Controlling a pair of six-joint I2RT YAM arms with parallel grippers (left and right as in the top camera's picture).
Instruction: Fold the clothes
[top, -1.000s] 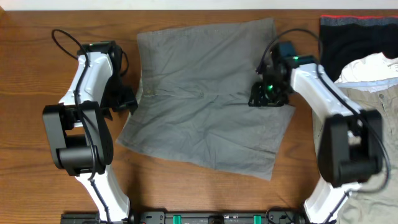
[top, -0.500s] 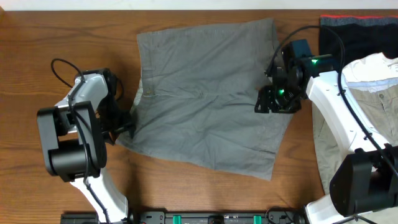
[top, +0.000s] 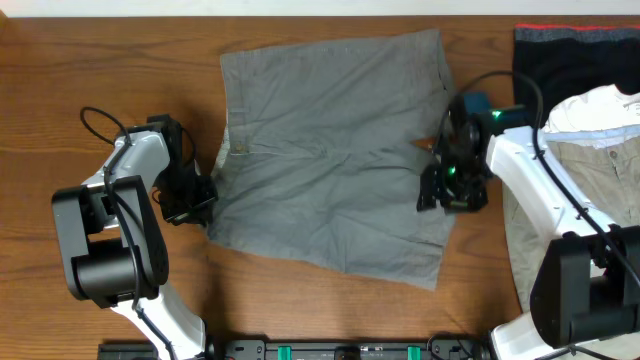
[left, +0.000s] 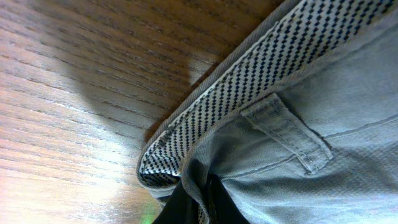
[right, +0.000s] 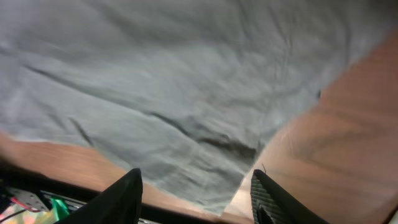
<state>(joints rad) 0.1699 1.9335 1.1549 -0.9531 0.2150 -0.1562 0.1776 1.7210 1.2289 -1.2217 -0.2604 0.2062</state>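
The clothes are grey shorts (top: 330, 150) lying flat across the middle of the table, with the checked waistband lining (left: 249, 87) and a belt loop (left: 292, 134) showing in the left wrist view. My left gripper (top: 196, 196) is at the shorts' left edge, low on the table. It is shut on a pinched fold of the grey cloth (left: 198, 202). My right gripper (top: 447, 192) hovers over the shorts' right edge. It is open, and its two dark fingers (right: 124, 196) stand wide apart above the cloth's corner (right: 205, 180) with nothing between them.
At the right edge of the table, a black garment with a red edge (top: 560, 55) lies at the back. In front of it, beige trousers (top: 590, 160) lie under a white piece (top: 600, 105). Bare wood (top: 60, 80) lies to the left of the shorts.
My left gripper slid toward the front along the shorts' left edge and shut on the cloth. My right gripper moved toward the front along the right edge and stayed open.
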